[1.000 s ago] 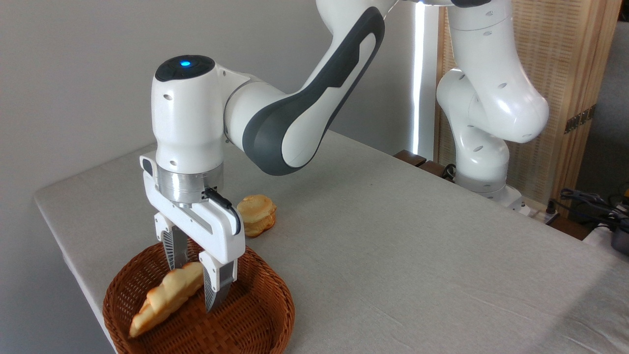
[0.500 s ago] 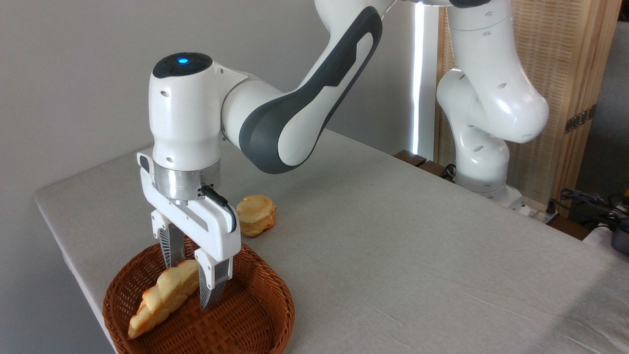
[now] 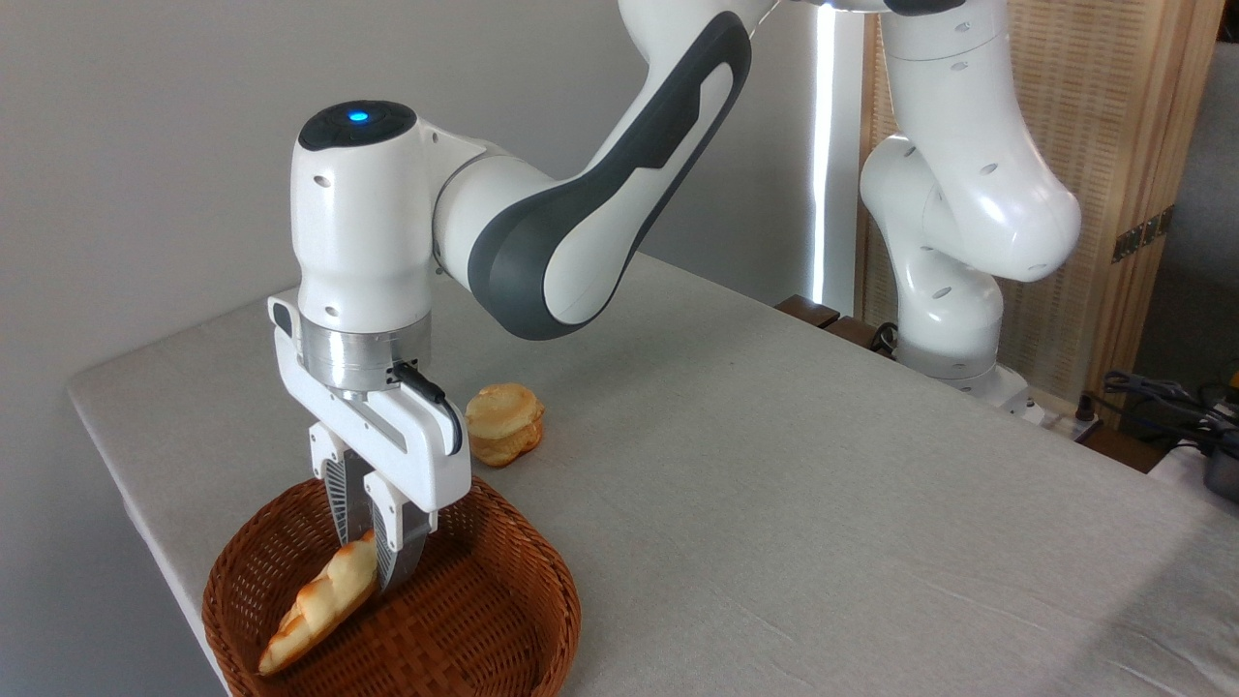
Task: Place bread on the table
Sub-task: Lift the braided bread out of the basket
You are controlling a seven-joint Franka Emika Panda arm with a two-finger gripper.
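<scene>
The bread (image 3: pixel 317 608), a long braided golden loaf, lies tilted inside the brown wicker basket (image 3: pixel 503 620) at the lower left. My gripper (image 3: pixel 373 561) points straight down into the basket, and its two fingers are closed on the loaf's upper right end. The loaf's lower end still rests on the basket floor. The table (image 3: pixel 774 465) has a plain light grey top and stretches from the basket out to the right.
A small round stacked bun (image 3: pixel 503 423) sits on the table just behind the basket. The arm's base (image 3: pixel 953 358) stands at the table's far right edge. Cables and a wooden screen lie beyond it.
The gripper's fingers have closed from wide apart onto the loaf's upper end. The wrist has barely moved, and the loaf lies about where it was in the basket.
</scene>
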